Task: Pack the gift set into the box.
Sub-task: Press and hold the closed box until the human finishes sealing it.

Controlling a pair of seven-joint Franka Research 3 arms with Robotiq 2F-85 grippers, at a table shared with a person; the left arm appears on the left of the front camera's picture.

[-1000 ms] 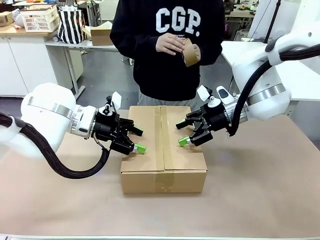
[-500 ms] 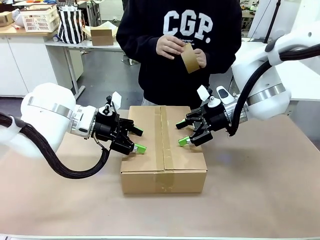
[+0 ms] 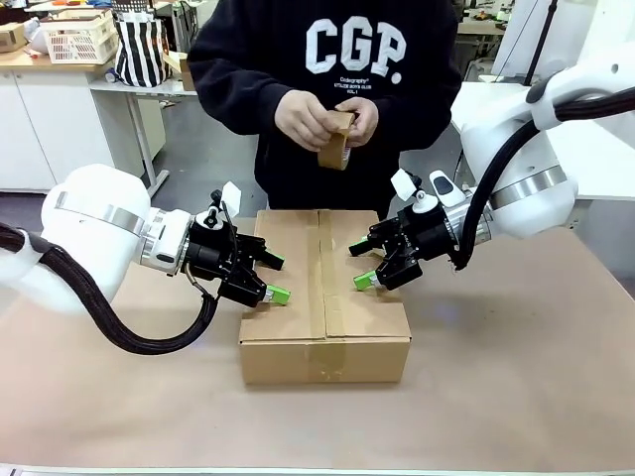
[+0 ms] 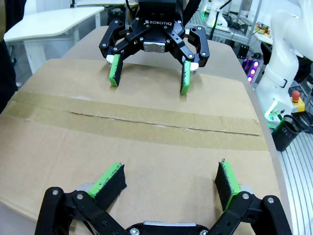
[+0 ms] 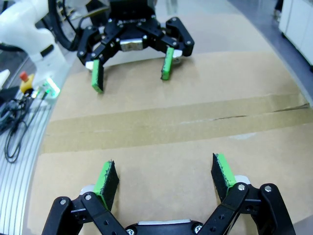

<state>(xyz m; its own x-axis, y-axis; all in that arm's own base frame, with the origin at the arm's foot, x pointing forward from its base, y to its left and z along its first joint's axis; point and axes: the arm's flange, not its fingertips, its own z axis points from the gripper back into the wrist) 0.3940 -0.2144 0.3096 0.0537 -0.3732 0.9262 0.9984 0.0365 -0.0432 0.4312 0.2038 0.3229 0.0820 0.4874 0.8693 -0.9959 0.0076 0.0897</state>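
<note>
Box [image 3: 324, 297] stands closed in the middle of the brown surface [image 3: 516, 377] in the front view, with a strip of brown tape [image 3: 327, 273] running along the seam of its top flaps. The left claw [image 3: 275, 279] comes from the left side and hangs over the left half of the box top, its green-padded fingers spread apart and holding nothing. The right claw [image 3: 361, 266] comes from the right side and hangs over the right half of the top, also spread wide and empty. At the far side a person in a dark sweatshirt [image 3: 347, 89] holds a roll of brown tape [image 3: 336, 145] with both hands, above the far edge of the box.

In the left wrist view, the left claw [image 4: 168, 178] has its two fingers apart just over the cardboard top of the box [image 4: 58, 147]. The tape strip [image 4: 146, 125] crosses the picture between this claw and the right claw [image 4: 149, 76], which faces it from the other side, open too.

In the right wrist view, the right claw [image 5: 164, 176] is open above the box [image 5: 171, 161] top. Beyond the tape strip [image 5: 161, 125] the left claw [image 5: 131, 72] stands opposite, its green pads well apart.
</note>
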